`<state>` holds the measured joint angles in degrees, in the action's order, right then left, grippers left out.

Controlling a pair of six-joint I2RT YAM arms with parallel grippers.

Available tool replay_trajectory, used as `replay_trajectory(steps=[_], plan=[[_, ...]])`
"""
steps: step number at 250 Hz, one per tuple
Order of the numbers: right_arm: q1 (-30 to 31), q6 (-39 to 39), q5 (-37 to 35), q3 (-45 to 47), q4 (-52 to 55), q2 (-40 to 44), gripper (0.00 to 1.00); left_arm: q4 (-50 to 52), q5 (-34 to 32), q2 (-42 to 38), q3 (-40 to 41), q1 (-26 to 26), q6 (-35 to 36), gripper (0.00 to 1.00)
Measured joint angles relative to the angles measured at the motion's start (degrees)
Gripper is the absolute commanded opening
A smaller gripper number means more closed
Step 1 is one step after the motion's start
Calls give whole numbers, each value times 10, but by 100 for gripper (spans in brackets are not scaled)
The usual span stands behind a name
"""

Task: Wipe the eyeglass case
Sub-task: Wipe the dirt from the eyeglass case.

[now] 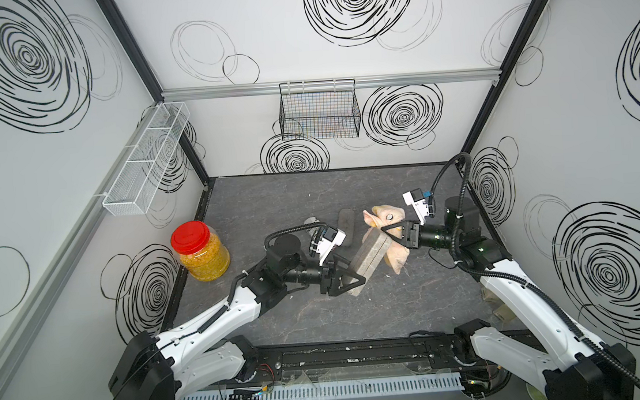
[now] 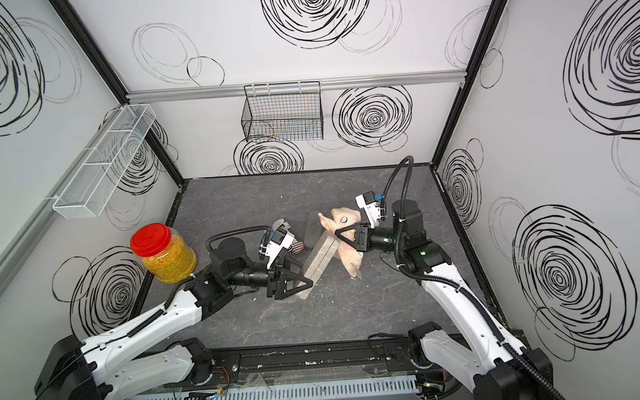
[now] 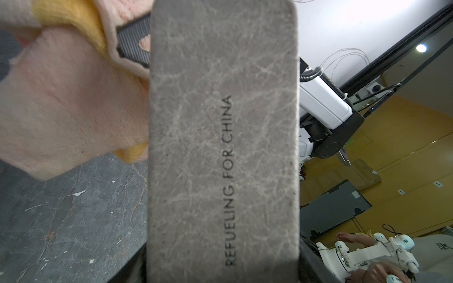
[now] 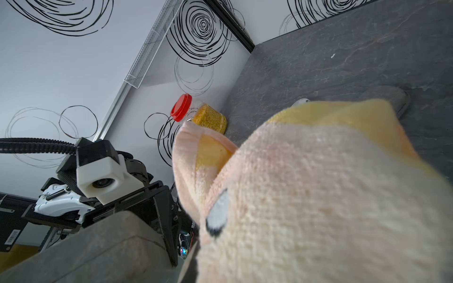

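The eyeglass case point(image 1: 371, 255) point(image 2: 319, 257) is a grey, leather-look box, held tilted above the dark table. My left gripper point(image 1: 355, 274) point(image 2: 303, 282) is shut on its near end. The case fills the middle of the left wrist view point(image 3: 220, 147) and hides most of the jaws there. A peach and yellow cloth point(image 1: 385, 215) point(image 2: 344, 216) point(image 4: 318, 196) is bunched in my right gripper point(image 1: 384, 230) point(image 2: 338, 233), which is shut on it. The cloth lies against the case's far end and its right side point(image 3: 68, 103). In the right wrist view the cloth hides the right fingers, and the case point(image 4: 98, 245) shows beside it.
A red-lidded jar of yellow grains point(image 1: 199, 250) stands at the table's left edge. A dark oblong pouch point(image 1: 346, 222) lies behind the case, and a small striped object point(image 2: 294, 245) sits by the left wrist. A black wire basket point(image 1: 318, 109) and a white mesh shelf point(image 1: 145, 162) hang on the walls.
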<state>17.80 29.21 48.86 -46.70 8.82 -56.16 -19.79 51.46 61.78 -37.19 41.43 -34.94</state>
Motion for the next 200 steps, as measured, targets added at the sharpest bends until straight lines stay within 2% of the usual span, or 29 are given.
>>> replay_trajectory(steps=[93, 156, 200], plan=[[-15, 6, 61, -23, -53, 107, 4, 5, -1, 0, 0, 2, 13, 71], [6, 40, 99, -22, -119, 85, 5, 21, -6, 12, -5, 24, 19, 70], [33, -5, 37, -30, -52, 44, 4, 66, -12, 21, -24, 35, 32, 70]])
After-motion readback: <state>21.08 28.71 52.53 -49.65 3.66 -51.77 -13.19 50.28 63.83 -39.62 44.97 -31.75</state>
